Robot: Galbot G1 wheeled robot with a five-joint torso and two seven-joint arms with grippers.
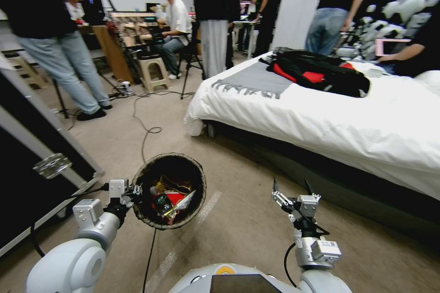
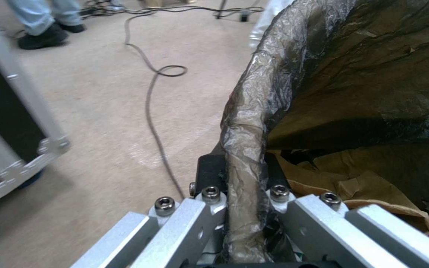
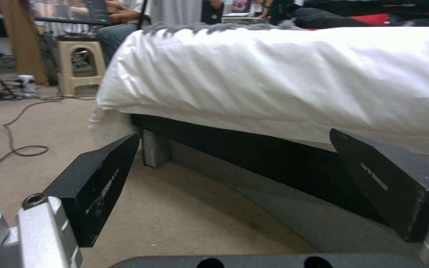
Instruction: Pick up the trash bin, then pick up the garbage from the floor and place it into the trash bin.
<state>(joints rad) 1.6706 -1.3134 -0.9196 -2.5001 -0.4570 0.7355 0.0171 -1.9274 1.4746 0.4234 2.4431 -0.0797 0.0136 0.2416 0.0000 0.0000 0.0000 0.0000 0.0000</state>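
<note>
Left hand (image 1: 133, 191) clamped on trash bin (image 1: 168, 191) rim; garbage (image 1: 168, 199) inside, apparently wrappers. Right hand (image 1: 290, 188) spread apart, empty.

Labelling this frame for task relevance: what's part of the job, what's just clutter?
Job:
- bin, left hand shut on its rim
- garbage already in the bin
- right hand, open, empty
- floor

Clutter:
- bed
- black-red clothes on it
- cable
- stool
- black case
</note>
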